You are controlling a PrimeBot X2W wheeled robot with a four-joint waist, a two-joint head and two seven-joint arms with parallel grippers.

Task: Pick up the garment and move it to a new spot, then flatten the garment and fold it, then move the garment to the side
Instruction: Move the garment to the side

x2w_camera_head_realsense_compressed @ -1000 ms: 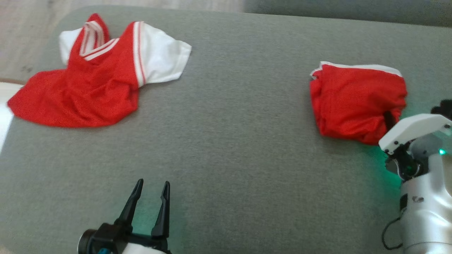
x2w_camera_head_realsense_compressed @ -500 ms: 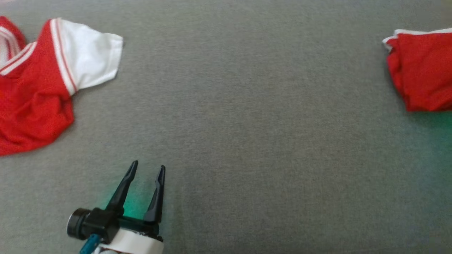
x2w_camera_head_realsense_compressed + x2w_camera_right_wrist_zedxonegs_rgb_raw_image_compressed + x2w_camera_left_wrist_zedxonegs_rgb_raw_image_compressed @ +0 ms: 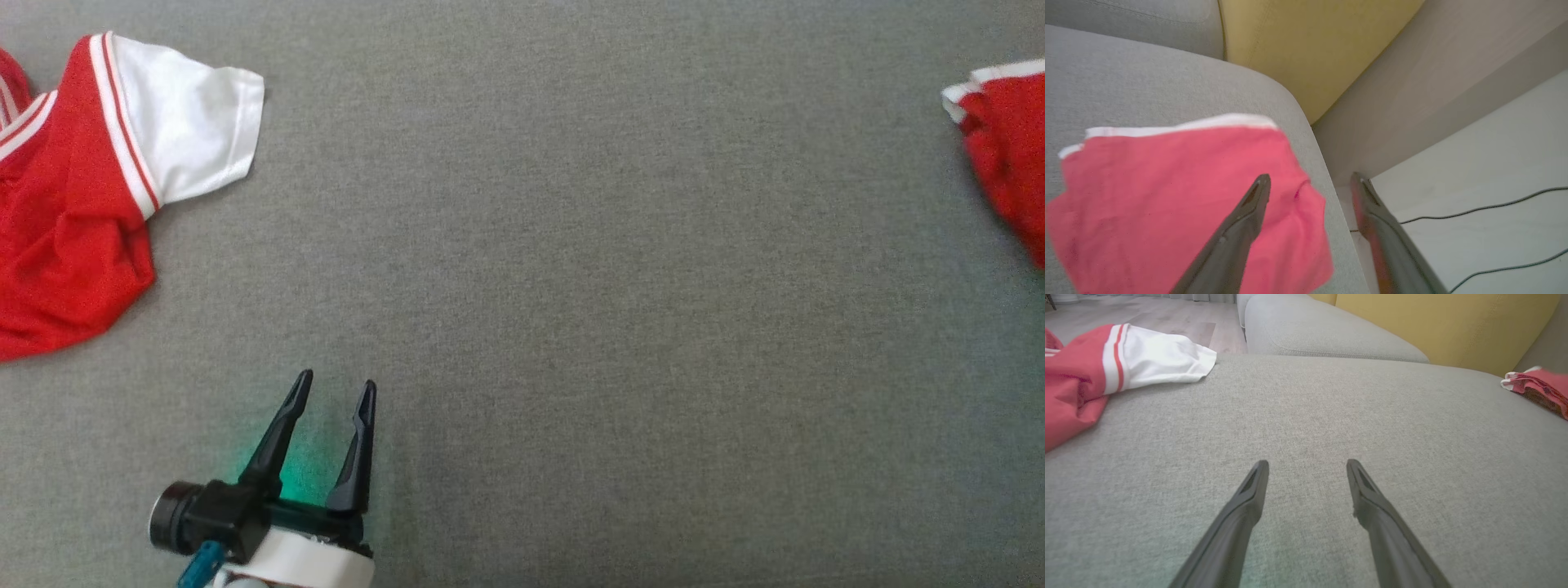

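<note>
A folded red garment (image 3: 1008, 155) with a white hem lies at the right edge of the grey cushion (image 3: 571, 286); it also shows in the left wrist view (image 3: 1539, 386). In the right wrist view my right gripper (image 3: 1311, 176) hovers open over the folded garment's (image 3: 1167, 196) near corner, by the cushion's edge, with nothing between its fingers. A second, unfolded red garment with white sleeves (image 3: 73, 212) lies spread at the far left (image 3: 1086, 379). My left gripper (image 3: 335, 380) rests open and empty low over bare cushion (image 3: 1307, 462), between the two garments.
A yellow backrest (image 3: 1306, 49) rises behind the cushion. Pale floor with thin cables (image 3: 1474, 212) lies beyond the cushion's right edge. Another grey cushion (image 3: 1323, 330) sits past the far edge. Wide bare cushion separates the two garments.
The head camera has dipped and shifted, pushing both garments toward the frame edges and the right arm out of it. My right gripper has opened, letting go of the folded garment.
</note>
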